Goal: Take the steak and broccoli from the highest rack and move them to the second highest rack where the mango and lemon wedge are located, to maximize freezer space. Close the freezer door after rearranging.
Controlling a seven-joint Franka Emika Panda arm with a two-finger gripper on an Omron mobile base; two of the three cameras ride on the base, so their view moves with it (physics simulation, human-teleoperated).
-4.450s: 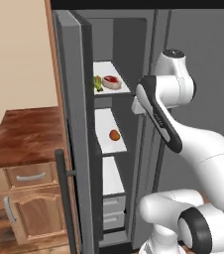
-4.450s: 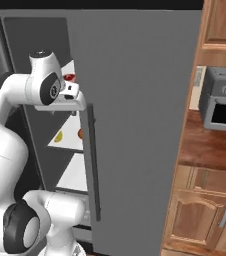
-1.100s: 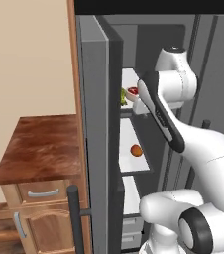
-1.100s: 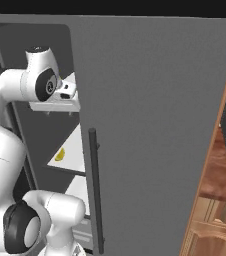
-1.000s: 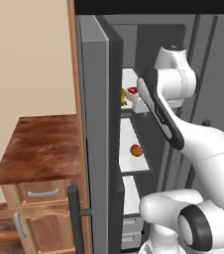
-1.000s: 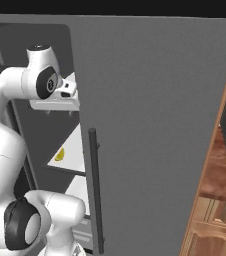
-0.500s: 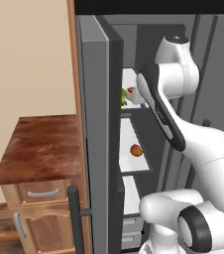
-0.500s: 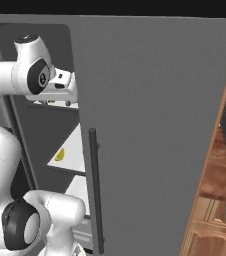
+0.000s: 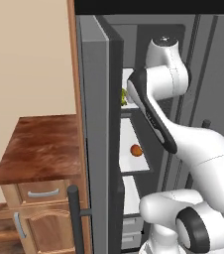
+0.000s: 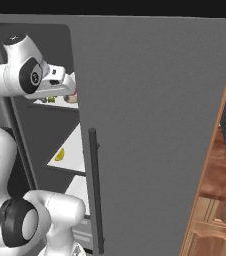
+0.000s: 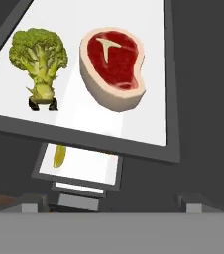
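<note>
Hand view shows the steak [image 11: 115, 67] beside the broccoli [image 11: 39, 57] on the highest rack [image 11: 134, 126]; the claw hangs released. Steak looks soft, slippery: pinch across its narrow middle.

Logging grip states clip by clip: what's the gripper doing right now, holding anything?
Gripper: jaws open, holding nothing; it hovers above the steak and broccoli on the highest rack.
</note>
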